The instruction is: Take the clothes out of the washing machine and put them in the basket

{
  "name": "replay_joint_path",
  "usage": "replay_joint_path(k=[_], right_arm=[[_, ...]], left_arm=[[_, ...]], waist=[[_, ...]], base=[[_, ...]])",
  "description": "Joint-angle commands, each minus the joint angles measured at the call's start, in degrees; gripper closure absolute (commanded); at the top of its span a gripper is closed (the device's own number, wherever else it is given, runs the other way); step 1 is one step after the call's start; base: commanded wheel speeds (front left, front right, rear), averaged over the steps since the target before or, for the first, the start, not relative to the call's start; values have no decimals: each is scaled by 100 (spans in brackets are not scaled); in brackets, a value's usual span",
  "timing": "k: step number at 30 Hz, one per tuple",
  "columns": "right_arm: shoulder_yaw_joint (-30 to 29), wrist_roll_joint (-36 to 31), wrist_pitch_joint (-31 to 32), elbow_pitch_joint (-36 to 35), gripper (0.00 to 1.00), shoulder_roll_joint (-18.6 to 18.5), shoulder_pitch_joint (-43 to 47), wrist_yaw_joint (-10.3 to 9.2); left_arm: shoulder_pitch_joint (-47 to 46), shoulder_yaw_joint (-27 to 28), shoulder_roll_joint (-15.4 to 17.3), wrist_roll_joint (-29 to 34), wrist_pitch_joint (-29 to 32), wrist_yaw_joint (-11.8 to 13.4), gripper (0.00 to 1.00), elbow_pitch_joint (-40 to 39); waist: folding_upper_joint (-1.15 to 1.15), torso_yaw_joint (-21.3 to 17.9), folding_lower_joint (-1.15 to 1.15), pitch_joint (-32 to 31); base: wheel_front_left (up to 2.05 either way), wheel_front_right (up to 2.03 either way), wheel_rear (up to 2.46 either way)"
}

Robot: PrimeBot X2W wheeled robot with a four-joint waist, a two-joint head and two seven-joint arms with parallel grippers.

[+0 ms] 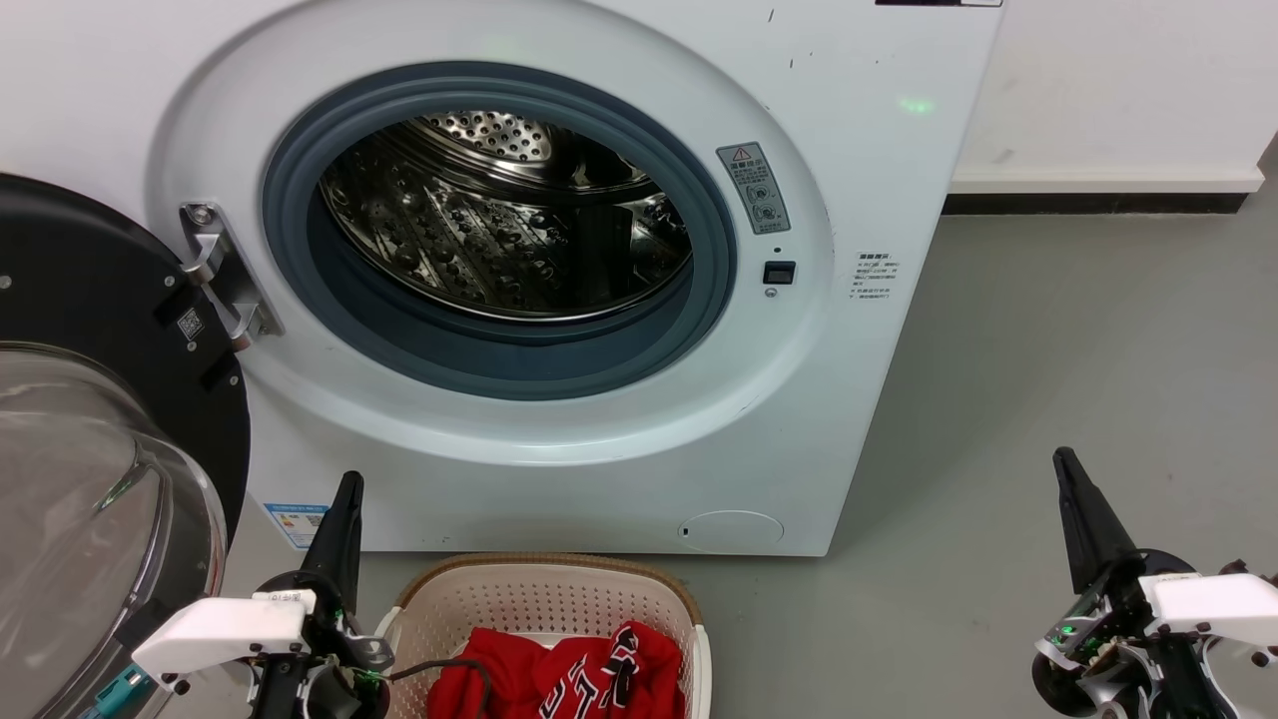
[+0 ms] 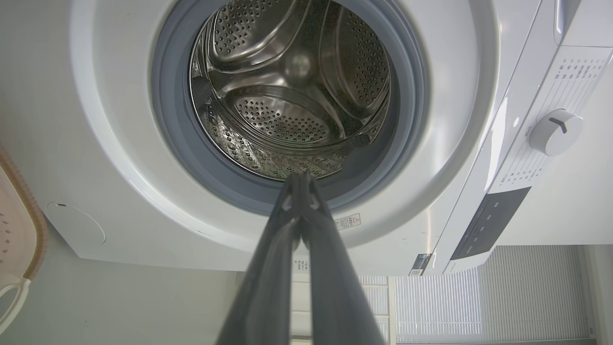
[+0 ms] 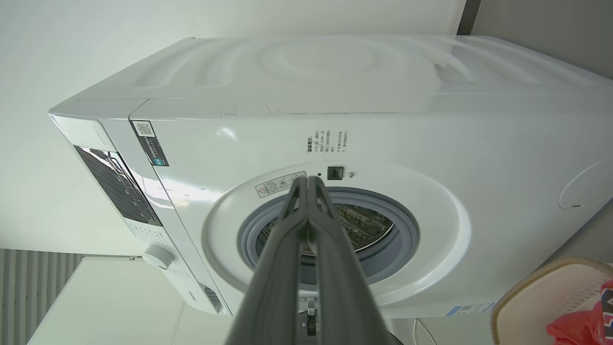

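Grey floor (image 1: 1048, 399), white washer (image 1: 559, 479), door (image 1: 90, 270) open, drum (image 1: 499, 230) bare. Red clothes (image 1: 559, 679) in basket (image 1: 539, 564) at floor's edge by washer. Pinched closed, empty: left end effector (image 1: 347, 489), right end effector (image 1: 1066, 464). Seems done.

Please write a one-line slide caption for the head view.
Washing machine open, drum empty; clothes in the basket; left gripper and right gripper shut.

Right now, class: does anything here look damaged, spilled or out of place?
Only thin dark scratches on the washing machine, on its front near the upper right edge. The clothes lie inside the basket; nothing is spilled.
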Motion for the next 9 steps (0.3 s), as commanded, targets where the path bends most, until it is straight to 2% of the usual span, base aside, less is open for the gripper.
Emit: replay_joint_path(k=[1,9], right_arm=[[-3,23,7,8,100,-25,-66,-2],[-3,23,7,8,100,-25,-66,-2]], left_arm=[[-38,19,-9,-12,16,-23,100,3],[-38,19,-9,-11,17,-24,100,2]], waist=[[0,0,0,0],[0,0,0,0]], base=[[0,0,0],[0,0,0]])
